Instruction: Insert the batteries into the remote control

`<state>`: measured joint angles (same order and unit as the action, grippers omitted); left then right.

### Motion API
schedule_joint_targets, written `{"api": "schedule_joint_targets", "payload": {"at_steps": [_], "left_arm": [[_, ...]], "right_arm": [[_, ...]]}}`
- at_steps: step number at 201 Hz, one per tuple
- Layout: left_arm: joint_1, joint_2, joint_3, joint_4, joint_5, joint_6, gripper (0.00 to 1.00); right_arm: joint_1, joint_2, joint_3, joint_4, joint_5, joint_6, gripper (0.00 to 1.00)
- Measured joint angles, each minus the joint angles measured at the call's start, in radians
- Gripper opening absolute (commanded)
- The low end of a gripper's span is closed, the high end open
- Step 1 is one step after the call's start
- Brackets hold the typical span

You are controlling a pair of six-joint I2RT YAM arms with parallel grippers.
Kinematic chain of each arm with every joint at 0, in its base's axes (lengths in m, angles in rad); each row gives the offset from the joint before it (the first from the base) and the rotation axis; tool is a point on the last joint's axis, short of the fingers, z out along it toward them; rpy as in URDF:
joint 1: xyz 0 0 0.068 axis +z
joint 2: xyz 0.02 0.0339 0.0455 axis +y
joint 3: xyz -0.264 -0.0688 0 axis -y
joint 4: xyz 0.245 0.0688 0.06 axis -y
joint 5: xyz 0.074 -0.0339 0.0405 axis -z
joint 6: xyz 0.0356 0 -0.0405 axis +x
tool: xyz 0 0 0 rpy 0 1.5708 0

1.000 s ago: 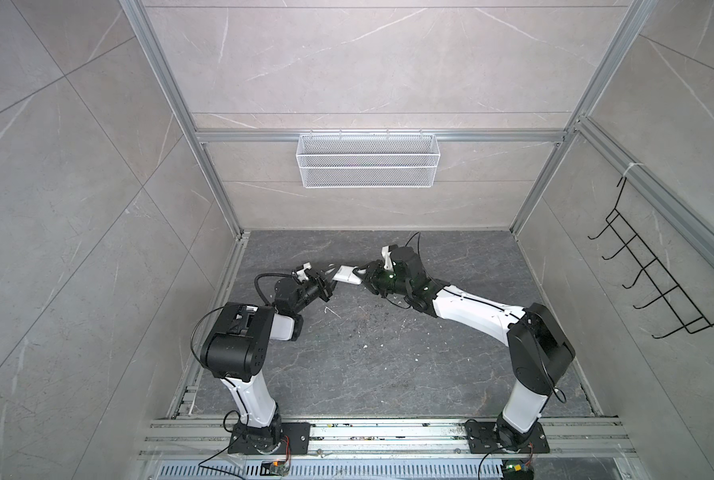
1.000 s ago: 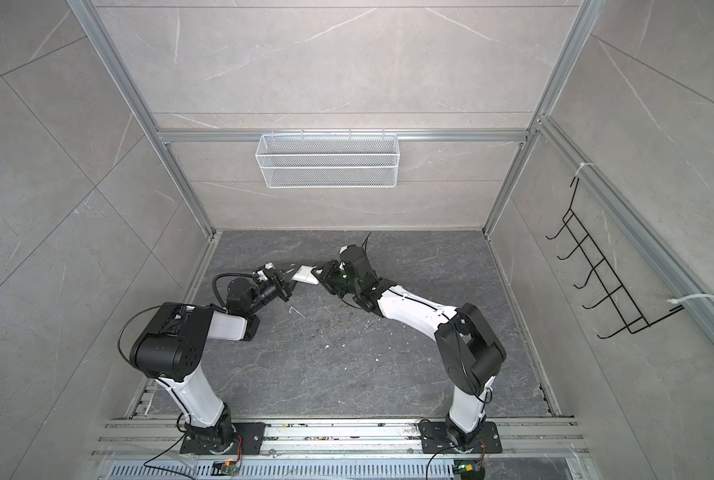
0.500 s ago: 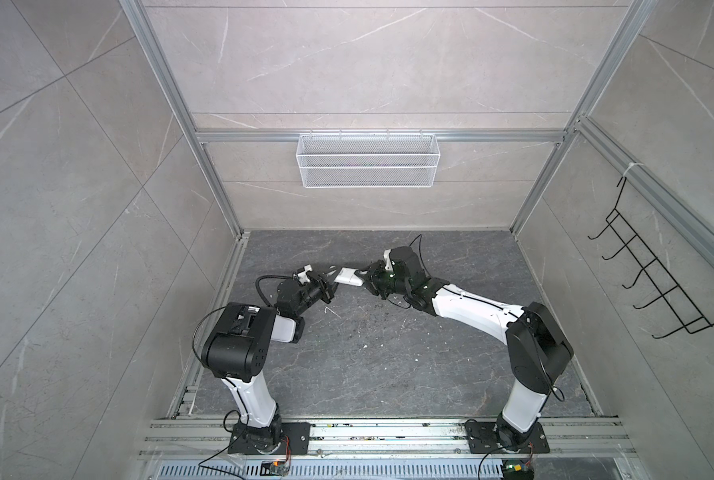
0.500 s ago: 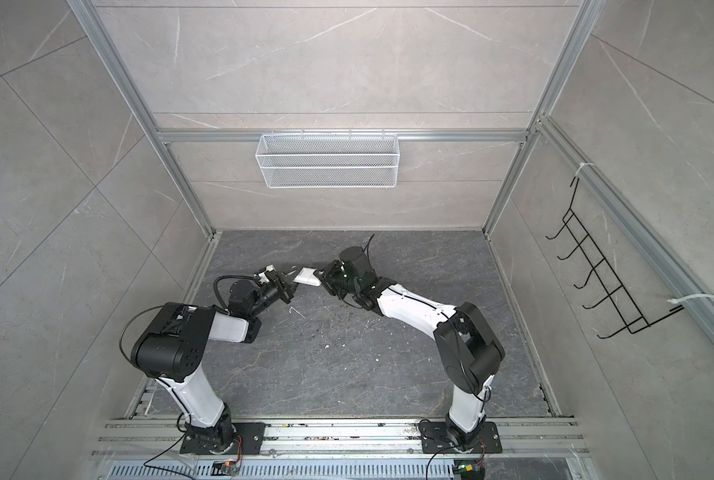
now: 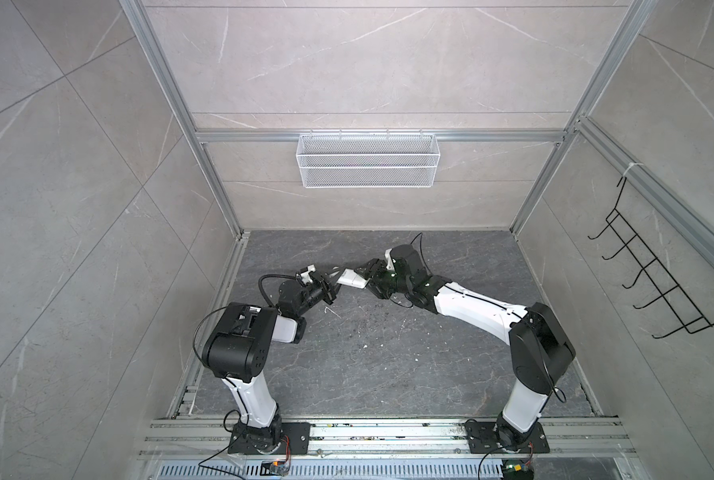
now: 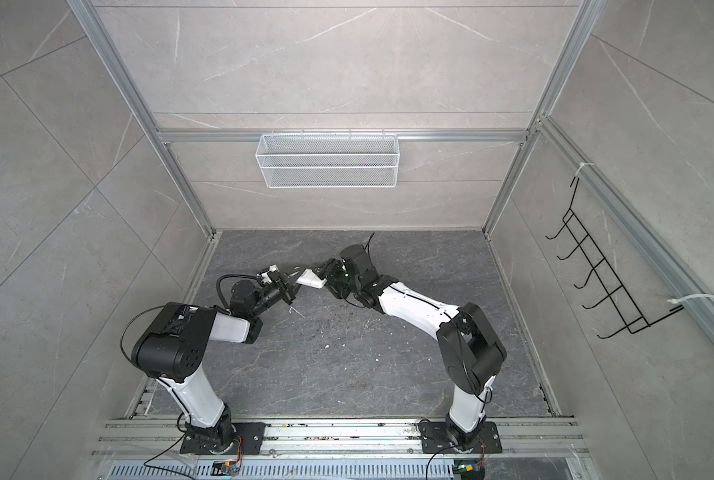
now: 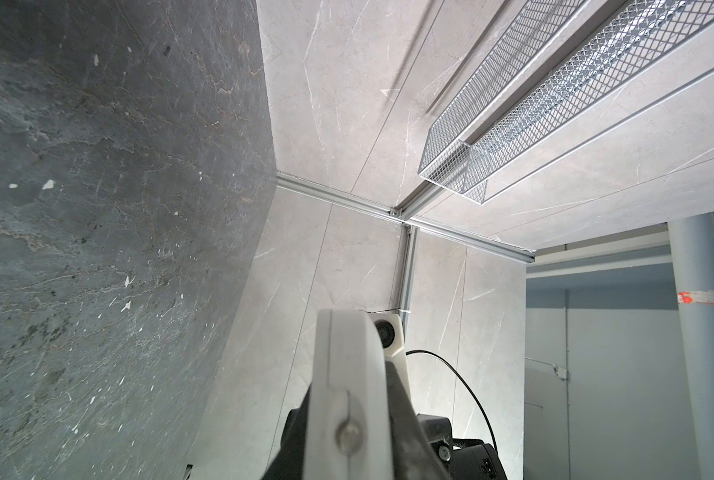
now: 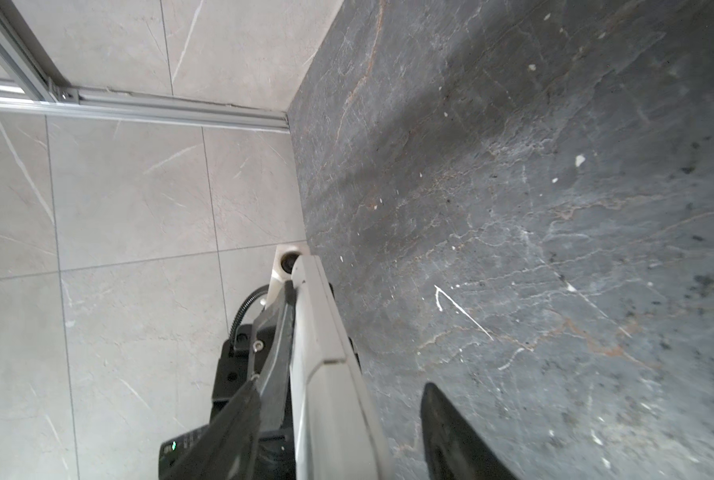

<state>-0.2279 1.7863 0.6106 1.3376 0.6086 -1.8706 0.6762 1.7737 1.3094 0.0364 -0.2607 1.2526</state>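
Right wrist: remote control (image 8: 318,324) face hidden; left gripper (image 5: 333,289) clamps it, right gripper (image 8: 343,395) parted.

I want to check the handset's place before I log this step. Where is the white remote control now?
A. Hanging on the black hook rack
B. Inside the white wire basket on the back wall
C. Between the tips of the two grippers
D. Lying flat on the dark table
C: in both top views the remote control bridges the gap between the left gripper and the right gripper.
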Motion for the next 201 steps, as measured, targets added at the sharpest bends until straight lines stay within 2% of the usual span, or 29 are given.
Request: {"api": "schedule_joint_targets", "payload": {"at_steps": [46, 81, 108, 157, 201], "left_arm": [[0.013, 0.024, 0.021, 0.003, 0.023, 0.024, 0.0], [0.015, 0.057, 0.033, 0.0, 0.031, 0.055, 0.0], [0.015, 0.059, 0.053, -0.001, 0.048, 0.085, 0.0], [0.015, 0.069, 0.085, 0.002, 0.058, 0.101, 0.0], [0.014, 0.069, 0.085, -0.013, 0.078, 0.138, 0.0]], "right_arm": [[-0.021, -0.138, 0.0, -0.172, 0.039, -0.135, 0.63], [-0.022, -0.196, 0.038, -0.367, 0.138, -0.261, 0.62], [-0.021, -0.185, 0.072, -0.496, 0.202, -0.322, 0.59], [-0.004, -0.117, 0.085, -0.587, 0.232, -0.357, 0.54], [0.036, 0.009, 0.24, -0.706, 0.287, -0.383, 0.53]]}}
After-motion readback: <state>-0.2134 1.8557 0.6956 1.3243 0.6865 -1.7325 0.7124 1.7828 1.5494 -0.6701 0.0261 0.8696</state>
